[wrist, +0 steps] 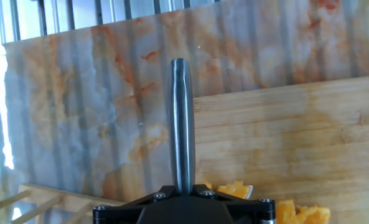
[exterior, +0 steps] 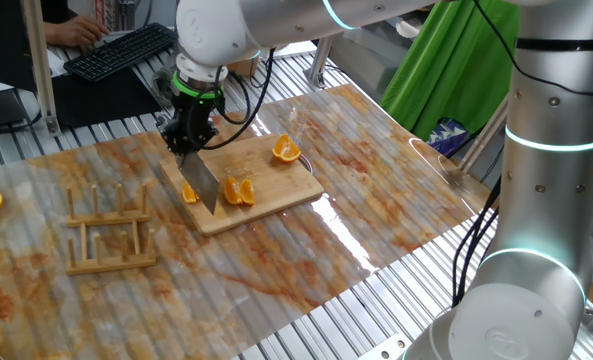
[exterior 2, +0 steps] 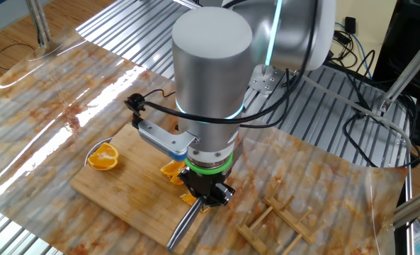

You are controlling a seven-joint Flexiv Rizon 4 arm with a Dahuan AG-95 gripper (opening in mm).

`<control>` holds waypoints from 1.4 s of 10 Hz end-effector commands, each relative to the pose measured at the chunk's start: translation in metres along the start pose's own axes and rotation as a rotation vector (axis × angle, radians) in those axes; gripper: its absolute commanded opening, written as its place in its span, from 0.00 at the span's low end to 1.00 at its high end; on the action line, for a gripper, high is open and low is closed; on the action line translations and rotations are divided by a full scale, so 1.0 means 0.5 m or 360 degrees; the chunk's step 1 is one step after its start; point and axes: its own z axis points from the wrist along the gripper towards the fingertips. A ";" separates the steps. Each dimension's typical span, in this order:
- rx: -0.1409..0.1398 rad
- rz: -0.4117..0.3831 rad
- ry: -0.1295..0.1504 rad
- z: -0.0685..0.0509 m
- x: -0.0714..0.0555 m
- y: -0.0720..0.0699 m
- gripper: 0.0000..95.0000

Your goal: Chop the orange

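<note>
Steel knife [exterior: 201, 182] hangs from our gripper [exterior: 189, 140], jaws shut tight on it, pointing straight down. We see the orange [exterior: 238, 190] pieces just beside the blade, on the wooden board [exterior: 276, 185] with bare wood past them toward its far edge.

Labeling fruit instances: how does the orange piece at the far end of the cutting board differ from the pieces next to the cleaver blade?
The lone orange half lies apart at one end of the cutting board; the cut wedges cluster right beside the cleaver. The half is one uncut piece; the wedges are several thin slices. One small wedge lies on the blade's other side; the half has nothing near it. All show bright orange flesh and lie on the board.
</note>
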 end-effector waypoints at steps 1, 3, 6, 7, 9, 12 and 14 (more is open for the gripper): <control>-0.0011 0.0056 0.0020 0.001 0.007 0.009 0.00; -0.0016 0.0038 0.0029 0.003 0.019 0.024 0.00; -0.0018 0.0081 0.0030 -0.005 0.042 0.064 0.00; -0.0023 0.0094 0.0033 -0.011 0.051 0.074 0.00; -0.0027 0.0130 0.0032 -0.016 0.067 0.093 0.00; -0.0023 0.0209 0.0033 -0.024 0.086 0.138 0.00; -0.0019 0.0239 0.0029 -0.028 0.096 0.159 0.00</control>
